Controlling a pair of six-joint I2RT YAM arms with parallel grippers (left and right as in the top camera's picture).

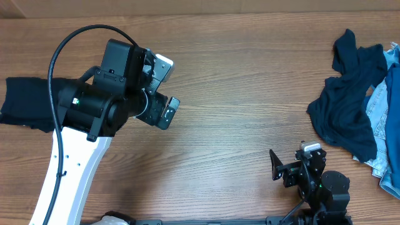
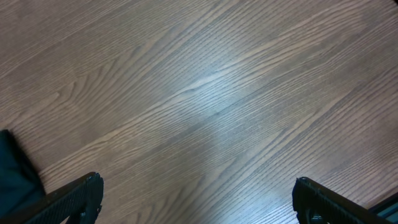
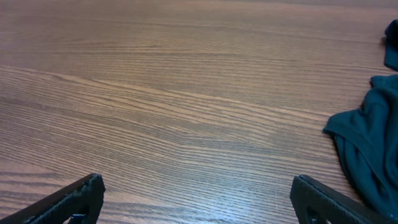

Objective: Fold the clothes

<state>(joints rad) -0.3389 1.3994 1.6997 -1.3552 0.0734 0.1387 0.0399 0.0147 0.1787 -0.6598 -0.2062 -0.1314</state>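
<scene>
A near-black navy garment (image 1: pixel 24 103) lies at the table's far left, partly hidden under my left arm; a corner of it shows in the left wrist view (image 2: pixel 13 180). A rumpled dark blue garment (image 1: pixel 347 103) lies at the far right, over pale blue denim (image 1: pixel 386 115). Its edge shows in the right wrist view (image 3: pixel 373 146). My left gripper (image 1: pixel 167 89) is open and empty over bare wood (image 2: pixel 198 199), right of the dark garment. My right gripper (image 1: pixel 292 157) is open and empty near the front edge (image 3: pixel 198 199), left of the blue garment.
The wooden table (image 1: pixel 237 75) spans the whole view. The left arm's white link and black cable (image 1: pixel 62 50) reach over the left side. The right arm's base (image 1: pixel 325 194) sits at the front right edge.
</scene>
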